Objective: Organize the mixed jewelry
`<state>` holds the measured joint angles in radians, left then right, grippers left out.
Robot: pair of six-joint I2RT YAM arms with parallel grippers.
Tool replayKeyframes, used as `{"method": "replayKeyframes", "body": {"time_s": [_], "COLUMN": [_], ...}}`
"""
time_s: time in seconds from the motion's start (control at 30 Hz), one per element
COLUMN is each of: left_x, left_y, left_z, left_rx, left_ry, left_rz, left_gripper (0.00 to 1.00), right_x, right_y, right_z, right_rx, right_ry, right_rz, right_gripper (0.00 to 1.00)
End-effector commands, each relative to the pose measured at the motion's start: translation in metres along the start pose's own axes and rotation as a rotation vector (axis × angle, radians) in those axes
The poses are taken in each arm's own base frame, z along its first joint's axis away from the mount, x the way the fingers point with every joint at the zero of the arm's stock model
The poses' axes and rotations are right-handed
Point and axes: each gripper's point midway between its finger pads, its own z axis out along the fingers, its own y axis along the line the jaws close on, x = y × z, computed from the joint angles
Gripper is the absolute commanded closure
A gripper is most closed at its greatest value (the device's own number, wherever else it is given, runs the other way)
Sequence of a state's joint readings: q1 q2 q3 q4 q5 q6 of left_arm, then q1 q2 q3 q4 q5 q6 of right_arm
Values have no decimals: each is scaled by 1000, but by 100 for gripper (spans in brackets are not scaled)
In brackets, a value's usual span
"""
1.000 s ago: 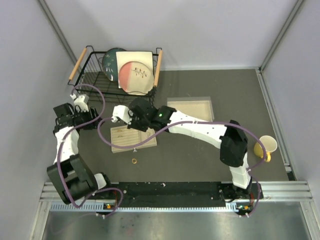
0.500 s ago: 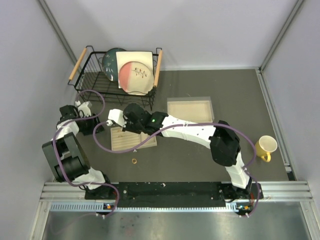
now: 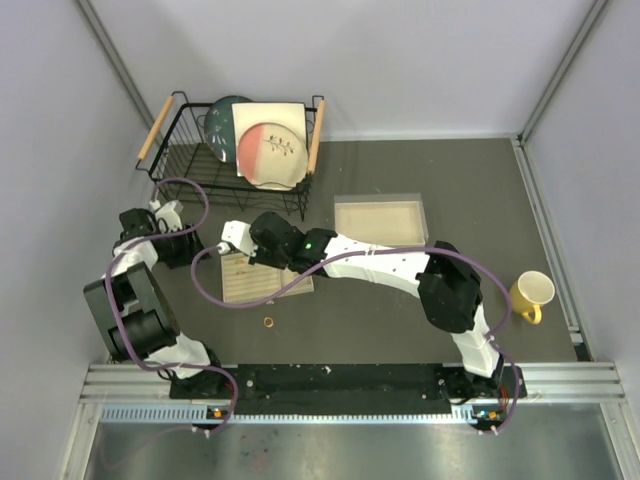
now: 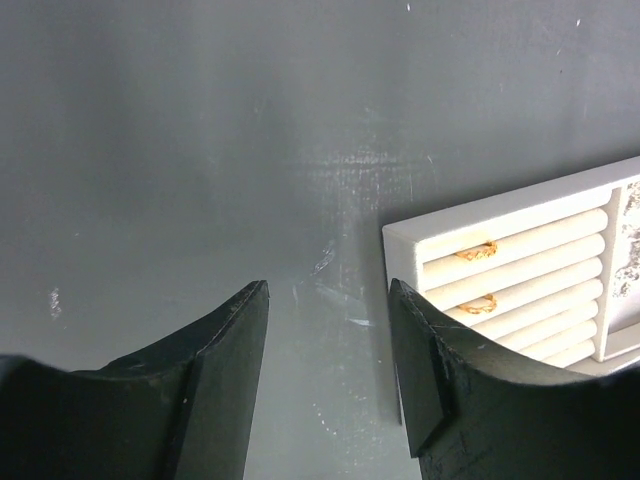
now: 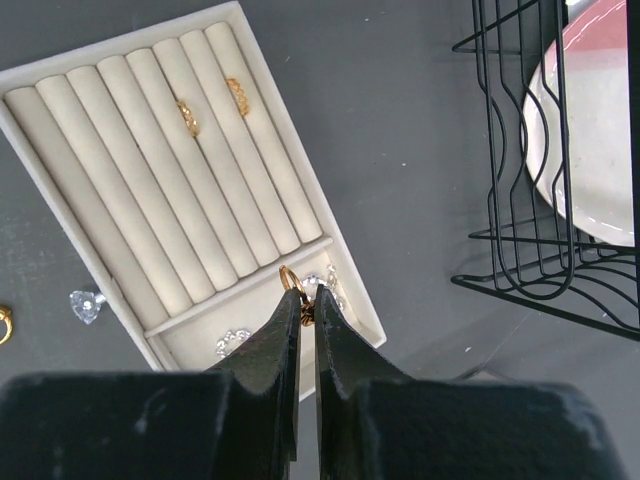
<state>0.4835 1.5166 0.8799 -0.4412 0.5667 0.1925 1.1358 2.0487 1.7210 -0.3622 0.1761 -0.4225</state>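
Grey table (image 5: 400, 100); right gripper (image 5: 308, 300) fingers pinch a gold ring (image 5: 292, 280) at their tips, over the box (image 5: 120, 170) compartment nearest them; placing step, I judge; next calls for carrying it ahead to a roll slot and releasing. Left gripper (image 4: 327, 290) fingers spread, empty, box at their right.
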Motion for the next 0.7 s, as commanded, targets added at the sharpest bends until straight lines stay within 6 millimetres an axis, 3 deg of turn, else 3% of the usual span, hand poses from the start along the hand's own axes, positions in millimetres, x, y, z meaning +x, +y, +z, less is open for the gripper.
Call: {"method": "replayKeyframes", "body": {"time_s": [0.0,0.33,0.67], "left_x": [-5,11,19], "left_y": [0,-20,-46], "left_z": [9,37,48], "left_rx": [-47,-60,-11], "left_ry": [14,126,164], "left_rz": [53,113,135], "left_gripper": [43,45,46], "right_x": [-38,-42,-37], "right_y": [-25,-26,-14], "right_z": [-26,-25,-22], "right_rx": [71,71,23], "right_ry": [-107,-115,-114], "right_rz": [31,38,38], "right_gripper": [100,100,100]}}
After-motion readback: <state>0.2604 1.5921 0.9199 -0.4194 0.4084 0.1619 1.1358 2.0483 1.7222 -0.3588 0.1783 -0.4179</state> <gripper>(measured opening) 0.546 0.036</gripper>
